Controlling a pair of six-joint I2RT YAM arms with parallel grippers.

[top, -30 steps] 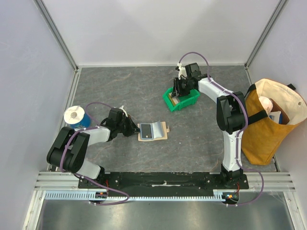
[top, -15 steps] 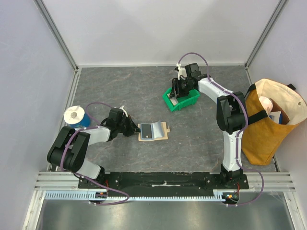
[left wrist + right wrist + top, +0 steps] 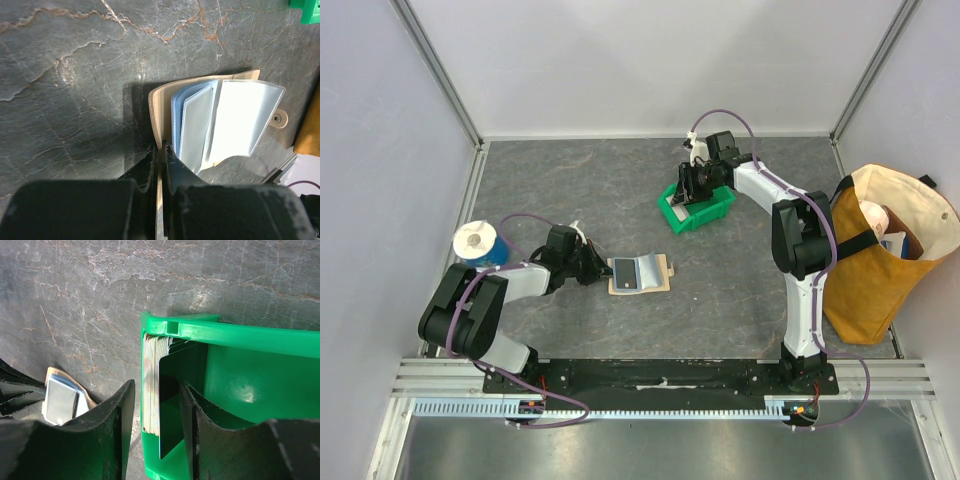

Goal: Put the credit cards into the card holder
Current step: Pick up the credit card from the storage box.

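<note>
Shifted slightly, the right fingers [image 3: 110, 430] are parted astride the credit cards [image 3: 151, 385], seemingly none gripped yet. The card holder [image 3: 156, 110] is pinched by closed left fingers [image 3: 175, 175].

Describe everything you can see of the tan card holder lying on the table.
The card holder is a small tan, leather-looking wallet lying open on the grey stone-patterned table. Clear plastic sleeves fan out from it, with a dark card tucked among them. A small tab with a round snap juts from one edge. The left hand is shut on the rim of its tan cover.
</note>
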